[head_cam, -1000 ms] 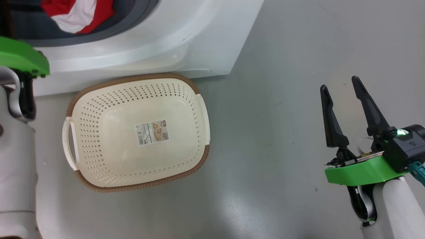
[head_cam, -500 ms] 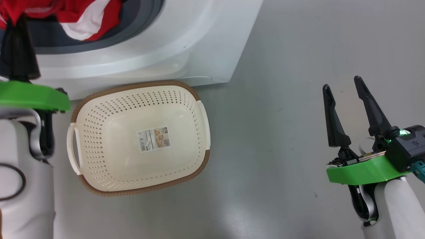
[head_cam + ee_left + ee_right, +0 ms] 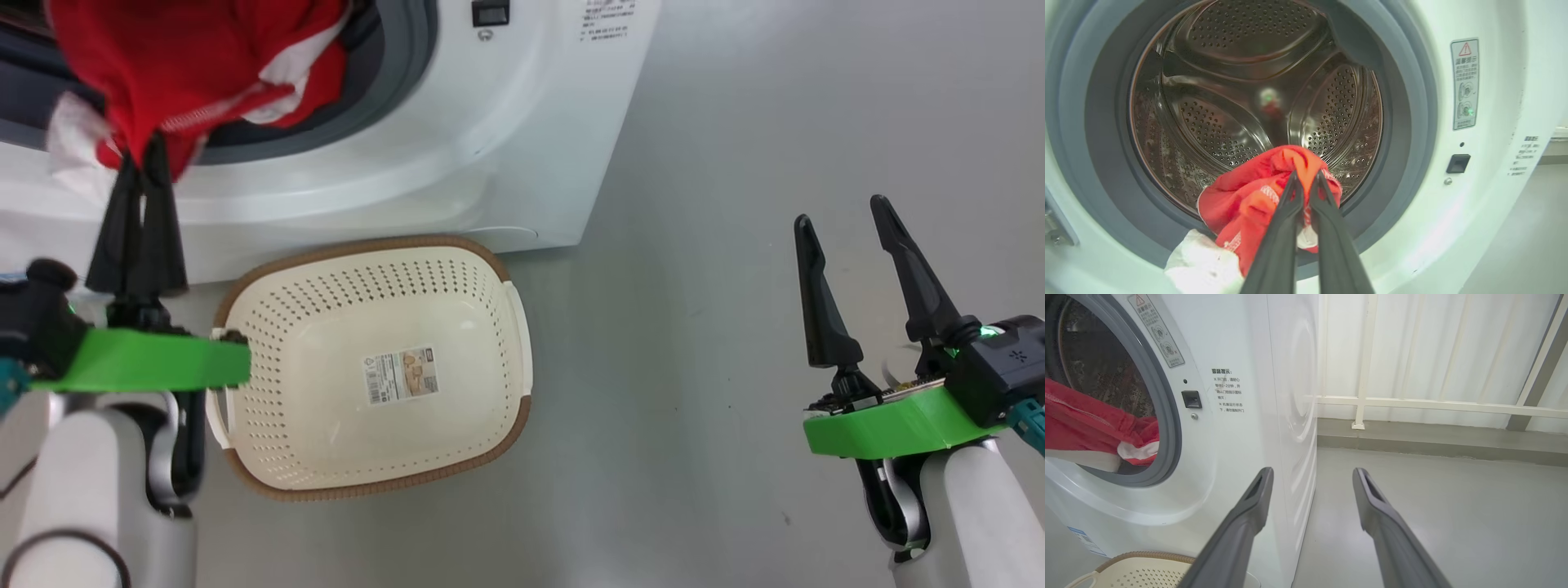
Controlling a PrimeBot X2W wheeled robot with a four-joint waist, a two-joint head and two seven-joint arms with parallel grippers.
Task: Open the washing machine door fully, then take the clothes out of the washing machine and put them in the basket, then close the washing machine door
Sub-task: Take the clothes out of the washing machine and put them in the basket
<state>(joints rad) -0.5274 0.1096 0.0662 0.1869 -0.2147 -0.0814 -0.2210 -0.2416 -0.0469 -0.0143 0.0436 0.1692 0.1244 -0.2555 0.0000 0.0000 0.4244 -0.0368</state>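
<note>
The clothes [image 3: 188, 65], a red bundle with white patches, are held at the mouth of the washing machine [image 3: 490, 147]. They are partly draped over its grey rubber ring [image 3: 1404, 122] and partly hung in front of the opening. A fold of the red cloth is pinched between the two dark fingers of the left gripper [image 3: 1306, 177], and the jaws are pressed almost together on it. A white piece is seen hanging below the bundle, against the machine's white front. Behind the clothes, the perforated steel drum [image 3: 1229, 81] is in plain sight. To the right of the ring, a warning sticker [image 3: 1465, 83] and a small black latch socket [image 3: 1457, 163] are set into the front panel.

The basket [image 3: 359, 245] is placed on the grey floor [image 3: 735, 408] just in front of the machine, below the opening. Whether its far rim touches the machine's base cannot be told. A paper label [image 3: 400, 374] is stuck to its floor, and nothing else is seen inside. In the head view its left handle is partly covered by the left arm's green mount [image 3: 147, 359].

The right gripper [image 3: 841, 211] is held well apart to the right, over bare floor. Its fingers are spread wide and nothing is gripped between them. In the right wrist view a white railing [image 3: 1412, 403] is seen beyond the machine's side.
</note>
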